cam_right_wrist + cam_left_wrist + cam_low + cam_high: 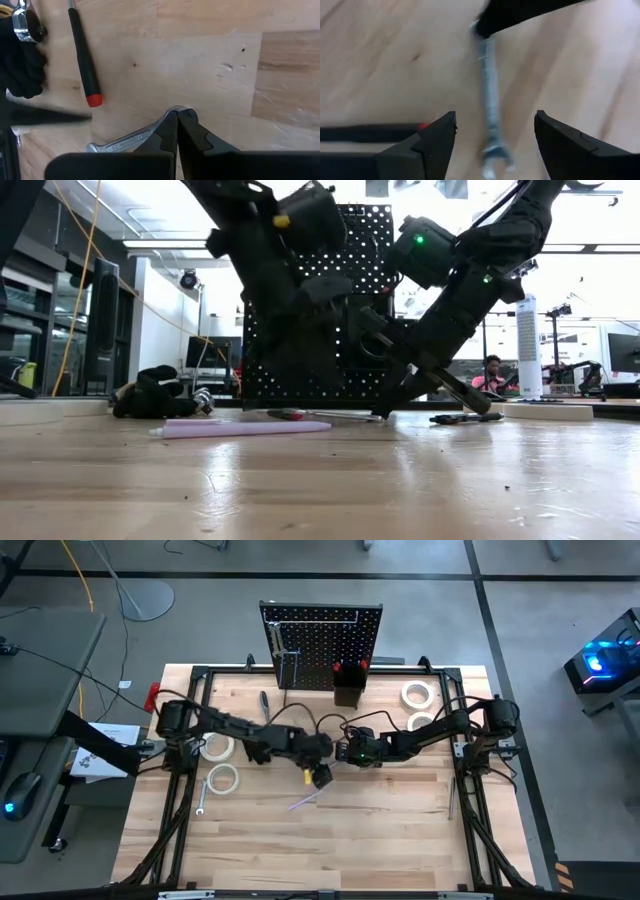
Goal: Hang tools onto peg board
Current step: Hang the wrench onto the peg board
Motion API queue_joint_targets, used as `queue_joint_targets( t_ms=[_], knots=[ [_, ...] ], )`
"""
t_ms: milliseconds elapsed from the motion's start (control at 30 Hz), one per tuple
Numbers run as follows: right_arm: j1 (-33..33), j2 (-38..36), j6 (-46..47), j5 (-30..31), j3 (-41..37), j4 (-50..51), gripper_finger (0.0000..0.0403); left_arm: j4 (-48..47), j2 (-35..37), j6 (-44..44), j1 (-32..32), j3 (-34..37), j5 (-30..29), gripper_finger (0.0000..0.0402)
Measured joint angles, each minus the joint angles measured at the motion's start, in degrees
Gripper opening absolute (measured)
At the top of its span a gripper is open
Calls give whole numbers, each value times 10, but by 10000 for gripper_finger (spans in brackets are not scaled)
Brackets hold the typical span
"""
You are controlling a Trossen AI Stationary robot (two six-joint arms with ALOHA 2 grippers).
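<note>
In the middle of the wooden table my right gripper (176, 114) is shut on a silver wrench (122, 144). My left gripper (495, 131) stands open over the same wrench (490, 100), one finger on either side of its shaft and touching nothing; the forked end (495, 159) lies between them. In the high view the two grippers meet, left (320, 776) and right (345, 753). A black screwdriver with a red band (82, 60) lies on the wood beside them. The black peg board (322, 645) stands upright at the table's far edge. My right gripper pinches one end of the wrench (171, 113) between its two fingertips, slanting down from the table's right side. The shaft runs out to the left from the fingertips. Whether the wrench's free end rests on the wood does not show.
White tape rolls lie at the left (218, 747) (222, 778) and far right (418, 693) (422, 722). A second wrench (200, 798) and a pale purple pen (240, 428) lie nearer the front. Pliers (465, 418) lie right of the grippers. A small black bin (347, 690) hangs on the board.
</note>
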State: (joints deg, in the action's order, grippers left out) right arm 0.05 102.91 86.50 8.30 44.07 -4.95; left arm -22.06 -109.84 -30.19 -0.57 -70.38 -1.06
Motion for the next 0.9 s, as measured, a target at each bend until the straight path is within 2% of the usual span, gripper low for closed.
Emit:
queue_joint_targets(
  t_ms=[133,300,600,733,900],
  knots=[
    [0,0,-15,-2,0,0,0,-50,-18,-2,18,-22,25,252],
    [0,0,-22,-6,0,-1,0,-51,-36,-17,36,-23,119,252],
    [0,0,-26,-7,0,-4,0,-44,-57,-41,54,-24,207,253],
    [0,0,-29,-5,0,-5,0,-28,-61,-54,68,-23,290,253],
    [0,0,-30,-2,0,-5,0,-28,-61,-57,69,-23,300,252]
  ],
)
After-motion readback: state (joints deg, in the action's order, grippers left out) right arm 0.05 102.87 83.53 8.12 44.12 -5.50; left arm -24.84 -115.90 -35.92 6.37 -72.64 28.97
